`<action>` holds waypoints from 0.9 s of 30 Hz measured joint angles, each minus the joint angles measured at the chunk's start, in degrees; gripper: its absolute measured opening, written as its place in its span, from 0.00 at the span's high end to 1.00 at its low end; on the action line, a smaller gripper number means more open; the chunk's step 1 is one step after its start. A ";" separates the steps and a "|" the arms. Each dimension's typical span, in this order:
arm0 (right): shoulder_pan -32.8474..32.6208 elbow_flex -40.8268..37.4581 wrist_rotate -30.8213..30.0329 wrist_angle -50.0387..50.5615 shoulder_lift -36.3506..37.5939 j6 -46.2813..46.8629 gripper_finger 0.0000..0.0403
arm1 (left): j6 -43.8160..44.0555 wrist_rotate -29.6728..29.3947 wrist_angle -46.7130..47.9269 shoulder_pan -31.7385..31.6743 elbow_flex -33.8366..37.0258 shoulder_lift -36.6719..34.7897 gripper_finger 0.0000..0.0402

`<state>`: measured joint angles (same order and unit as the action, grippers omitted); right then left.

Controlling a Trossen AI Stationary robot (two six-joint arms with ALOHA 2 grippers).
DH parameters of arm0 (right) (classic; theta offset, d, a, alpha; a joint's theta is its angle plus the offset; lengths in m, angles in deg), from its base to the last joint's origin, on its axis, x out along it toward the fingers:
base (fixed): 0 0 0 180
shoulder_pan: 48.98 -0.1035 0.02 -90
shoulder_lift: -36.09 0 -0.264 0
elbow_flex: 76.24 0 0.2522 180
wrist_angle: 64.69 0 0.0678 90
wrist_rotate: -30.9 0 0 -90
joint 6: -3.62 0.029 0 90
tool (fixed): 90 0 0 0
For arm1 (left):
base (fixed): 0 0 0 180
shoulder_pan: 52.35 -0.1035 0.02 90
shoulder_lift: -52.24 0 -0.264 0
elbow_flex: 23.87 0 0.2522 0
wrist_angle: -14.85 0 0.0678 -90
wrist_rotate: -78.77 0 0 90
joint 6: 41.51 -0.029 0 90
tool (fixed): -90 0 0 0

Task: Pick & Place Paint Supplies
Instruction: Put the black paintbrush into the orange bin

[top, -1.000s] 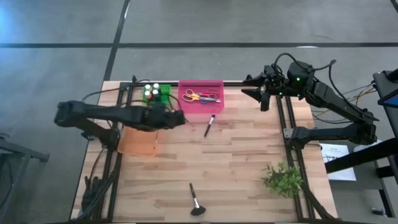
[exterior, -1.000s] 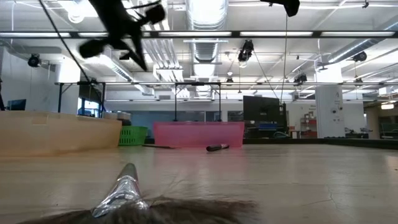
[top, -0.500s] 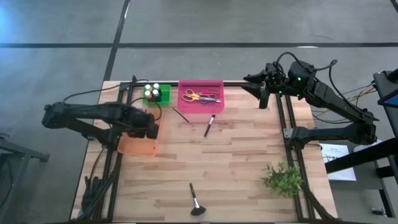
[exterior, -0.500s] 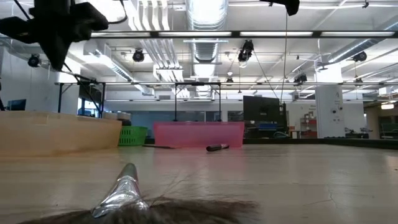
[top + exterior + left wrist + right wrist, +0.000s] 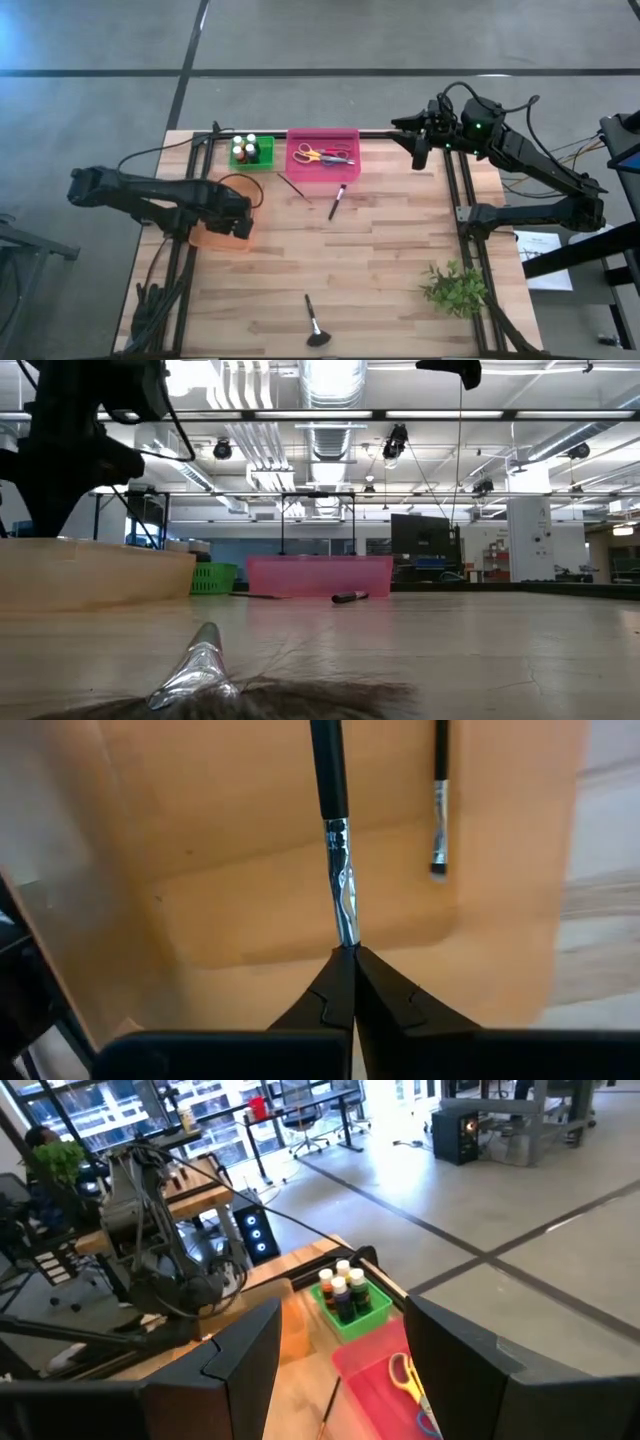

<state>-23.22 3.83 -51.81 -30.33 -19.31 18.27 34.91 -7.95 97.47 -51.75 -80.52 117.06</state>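
My left gripper (image 5: 237,215) points down over the orange tray (image 5: 212,238) at the table's left and is shut on a dark-handled brush (image 5: 330,790). A second brush (image 5: 438,810) lies on the tray's floor. My right gripper (image 5: 420,152) hangs open and holds nothing, high above the far right corner. Paint bottles stand in a green basket (image 5: 250,150). Scissors lie in the pink tray (image 5: 323,155). A thin brush (image 5: 291,185) and a thicker one (image 5: 337,200) lie flat on the table. A fan brush (image 5: 315,325) lies at the near edge. My left gripper pinches the brush at the end of its silver ferrule (image 5: 346,925) between its two fingertips, coming from above and pointing down. The black handle reaches away from the fingers over the orange tray's floor. Whether the brush rests on that floor I cannot tell.
A green plant sprig (image 5: 455,287) lies near the table's right front corner. Black frame rails run along the left and right table edges. The wood between the trays and the fan brush is bare but for the thin brush and the thicker one. In the low view the orange tray's wall (image 5: 95,575) hides the left fingertips.
My left gripper has moved from beside the pink tray toward the table's left edge and sunk over the orange tray. It tipped from slanting to pointing straight down and stayed shut. My right gripper has kept its place.
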 joint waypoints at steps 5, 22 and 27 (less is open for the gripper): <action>0.00 0.00 -0.29 0.08 0.04 1.11 0.49 | -3.64 1.02 -3.62 0.00 1.34 0.13 0.88; -0.02 -0.07 -1.04 0.19 0.07 1.23 0.49 | -5.96 1.09 -12.11 0.00 1.33 5.51 0.70; -0.02 -0.33 -1.03 0.37 0.13 0.99 0.49 | -5.95 2.63 -16.30 0.00 1.22 9.28 0.70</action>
<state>-23.24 3.50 -52.84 -29.96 -19.18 19.26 28.96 -5.32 81.17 -51.75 -79.30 126.34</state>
